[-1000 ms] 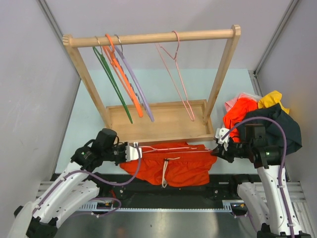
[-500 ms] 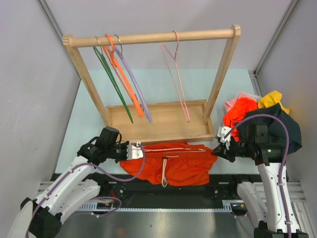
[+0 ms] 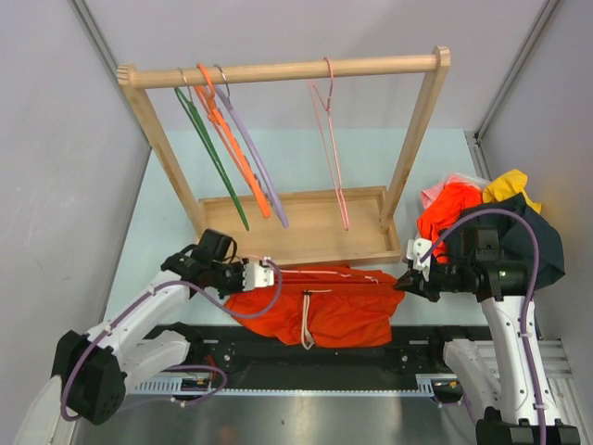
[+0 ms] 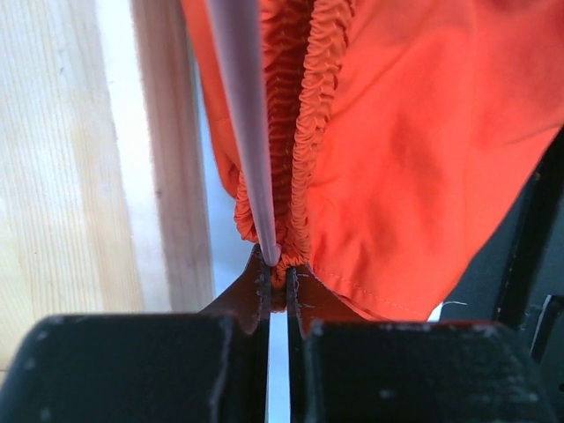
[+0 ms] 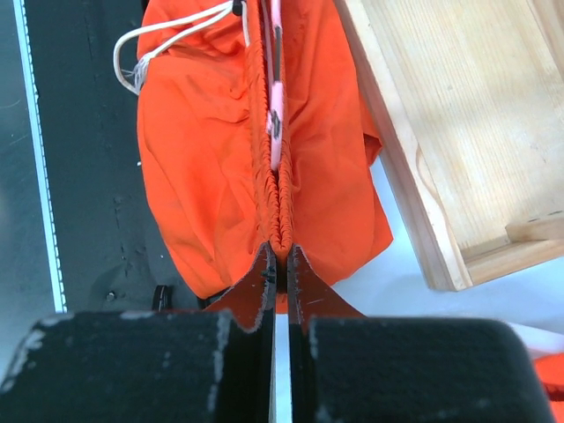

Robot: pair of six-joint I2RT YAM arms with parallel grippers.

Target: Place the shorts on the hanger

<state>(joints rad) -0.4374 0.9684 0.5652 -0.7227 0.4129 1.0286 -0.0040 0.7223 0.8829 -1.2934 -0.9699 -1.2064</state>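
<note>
The orange-red shorts point(image 3: 338, 311) hang stretched between my two grippers over the table's near edge, white drawstring point(image 3: 309, 324) dangling. A thin pale-pink hanger point(image 3: 324, 276) lies along the waistband. My left gripper point(image 3: 269, 274) is shut on the waistband's left end, with the hanger's wire point(image 4: 247, 132) against its fingertips; the shorts point(image 4: 414, 150) fill part of that view. My right gripper point(image 3: 404, 284) is shut on the waistband's right end. In the right wrist view the hanger point(image 5: 275, 115) runs along the gathered waistband of the shorts point(image 5: 194, 150).
A wooden rack point(image 3: 278, 70) with a tray base point(image 3: 306, 232) stands behind the shorts. It carries green, orange and lilac hangers point(image 3: 232, 148) and a second pale-pink hanger point(image 3: 331, 148). A pile of orange, dark green and yellow clothes point(image 3: 500, 218) lies at the right.
My left gripper has moved down with the waistband end. The pink hanger on the rack has swung left. The right gripper has hardly moved.
</note>
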